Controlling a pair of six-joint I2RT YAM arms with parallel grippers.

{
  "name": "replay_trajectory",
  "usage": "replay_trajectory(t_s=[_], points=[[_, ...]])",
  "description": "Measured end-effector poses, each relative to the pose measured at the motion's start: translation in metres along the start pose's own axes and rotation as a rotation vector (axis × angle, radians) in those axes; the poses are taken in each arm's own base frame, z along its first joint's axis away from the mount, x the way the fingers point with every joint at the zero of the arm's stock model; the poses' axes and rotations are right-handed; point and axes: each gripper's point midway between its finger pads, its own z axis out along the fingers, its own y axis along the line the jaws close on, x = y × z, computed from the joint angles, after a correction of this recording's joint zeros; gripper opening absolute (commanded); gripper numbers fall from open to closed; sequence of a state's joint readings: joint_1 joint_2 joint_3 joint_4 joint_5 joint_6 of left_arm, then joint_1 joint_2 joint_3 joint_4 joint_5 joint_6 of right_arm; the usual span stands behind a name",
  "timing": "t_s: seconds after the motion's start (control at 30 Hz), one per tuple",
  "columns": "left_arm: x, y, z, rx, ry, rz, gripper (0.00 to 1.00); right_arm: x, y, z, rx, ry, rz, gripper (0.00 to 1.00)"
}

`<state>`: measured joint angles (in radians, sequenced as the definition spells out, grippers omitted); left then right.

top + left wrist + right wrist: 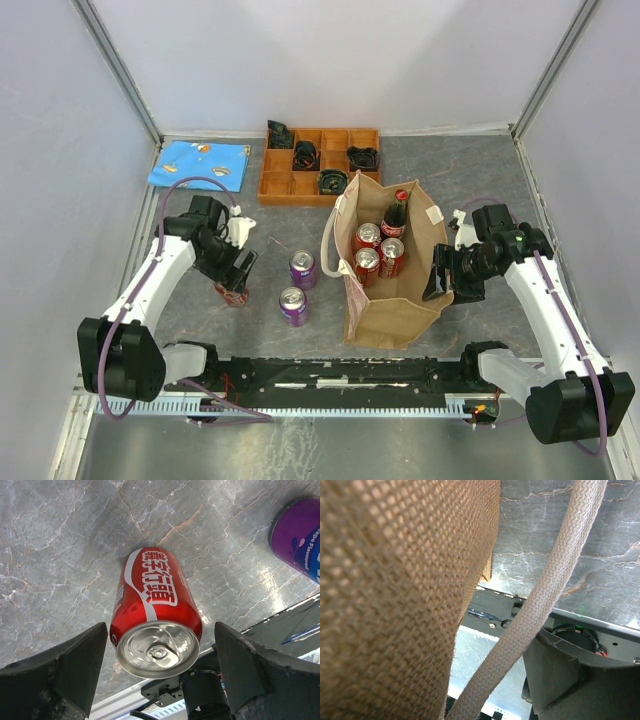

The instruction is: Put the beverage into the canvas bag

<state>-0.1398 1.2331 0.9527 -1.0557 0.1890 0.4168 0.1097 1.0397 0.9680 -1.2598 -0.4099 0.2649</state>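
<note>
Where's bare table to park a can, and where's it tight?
Free: back right corner, bordered by orange tray and canvas bag; also between blue cloth and purple cans. Crowded: purple cans and red can at the left gripper, beside the bag.

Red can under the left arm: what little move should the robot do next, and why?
Probably close the left gripper on the red can. Its fingers stand open on both sides of the can, with gaps showing, so nothing is held yet. The can stands upright on the table, and the canvas bag stands open off to the right.
</note>
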Motion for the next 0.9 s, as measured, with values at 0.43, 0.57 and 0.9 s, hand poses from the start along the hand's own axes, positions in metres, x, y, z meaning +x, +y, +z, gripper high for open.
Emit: replay_trajectory(t_s=[0.43, 0.57, 0.9], points=[[-0.0037, -0.0002, 0.0059, 0.003, 0.010, 0.016, 0.84, 0.0001, -0.0002, 0.0003, 0.001, 0.003, 0.001, 0.73], [-0.0029, 0.0011, 0.0058, -0.005, 0.015, 0.017, 0.81, 0.0001, -0.0002, 0.0003, 0.001, 0.003, 0.001, 0.73], [0.0005, 0.0040, 0.0057, -0.025, 0.028, 0.019, 0.06, 0.0001, 0.0001, -0.0001, 0.000, 0.000, 0.000, 0.73]])
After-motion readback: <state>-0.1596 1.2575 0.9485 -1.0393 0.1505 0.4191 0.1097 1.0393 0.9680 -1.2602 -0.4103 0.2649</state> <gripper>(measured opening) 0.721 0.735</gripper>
